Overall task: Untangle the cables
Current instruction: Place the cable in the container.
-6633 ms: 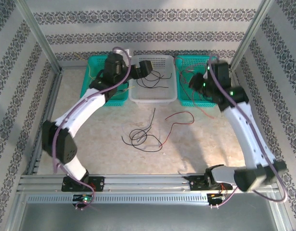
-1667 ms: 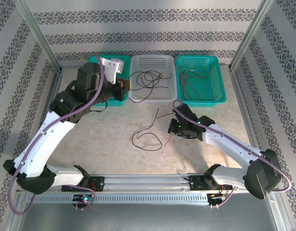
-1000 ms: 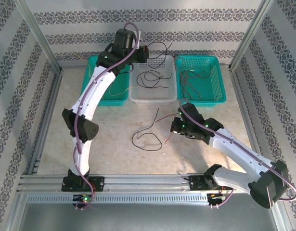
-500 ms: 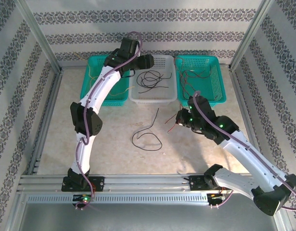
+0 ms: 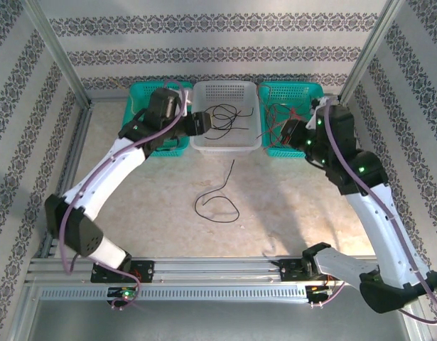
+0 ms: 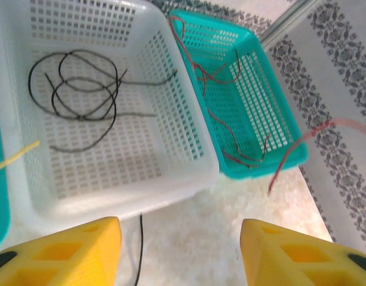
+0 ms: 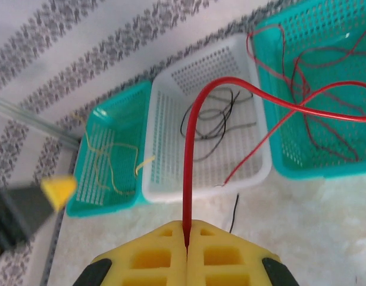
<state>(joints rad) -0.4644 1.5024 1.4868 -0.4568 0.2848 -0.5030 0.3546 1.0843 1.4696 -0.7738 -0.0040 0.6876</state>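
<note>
Right gripper (image 7: 187,235) is clenching a red cable (image 7: 190,149) — the cable is arching up over the baskets. More red cables (image 6: 198,70) are lying in the right teal basket (image 6: 263,174). Left gripper (image 6: 180,241) is hanging released, nothing between its fingers, at the near edge of the white basket (image 6: 188,182). Black cables (image 6: 81,89) are sitting in that white basket — one black cable (image 5: 227,177) is lying loose on the table (image 5: 133,199). Yellow cables (image 7: 102,149) are lying in the left teal basket (image 7: 105,205).
</note>
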